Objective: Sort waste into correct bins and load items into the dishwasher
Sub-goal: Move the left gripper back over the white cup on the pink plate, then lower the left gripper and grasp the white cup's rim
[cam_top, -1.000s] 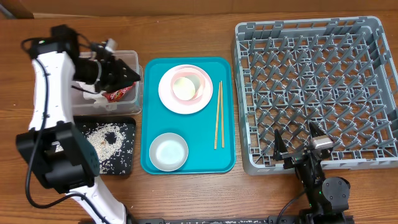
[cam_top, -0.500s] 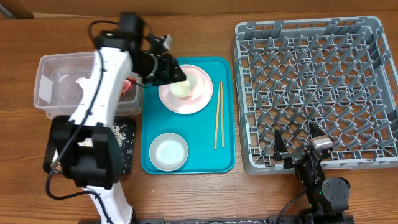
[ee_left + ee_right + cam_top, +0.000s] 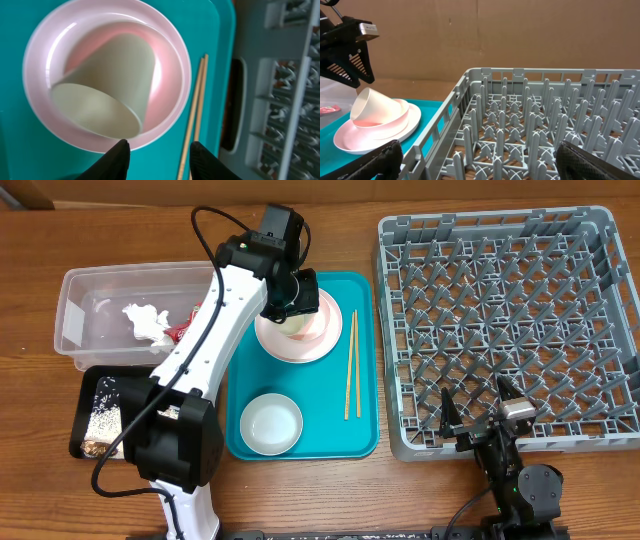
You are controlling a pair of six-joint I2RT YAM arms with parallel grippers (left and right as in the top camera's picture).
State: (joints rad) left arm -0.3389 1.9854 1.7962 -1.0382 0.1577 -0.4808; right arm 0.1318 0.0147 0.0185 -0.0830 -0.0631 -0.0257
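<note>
Over the teal tray (image 3: 330,438), L gripper (image 3: 160,156) hangs w/ fingers partly spread, nothing between them, tips near the mouth of the cream cup (image 3: 102,95). Cup lies on its side in the pink bowl (image 3: 400,114) on the pink plate (image 3: 375,141). L arm (image 3: 225,310) slants up past the clear tub (image 3: 90,285), wrist bent down. R gripper (image 3: 478,412) is spread wide & empty at the front edge of the dish rack (image 3: 500,240).

Worktop (image 3: 350,490): brown wood, grained, slight sheen.
Serving tray (image 3: 320,405): teal plastic, smooth.
Dish rack (image 3: 500,220): grey plastic, matt.
Tub (image 3: 120,270): clear plastic, glossy.
Chopsticks (image 3: 350,365): pale bare wood.
Plate (image 3: 172,65): pink, smooth, glossy.
Cup (image 3: 107,85): cream, matt.
Tissue (image 3: 143,323): white paper, crumpled.
</note>
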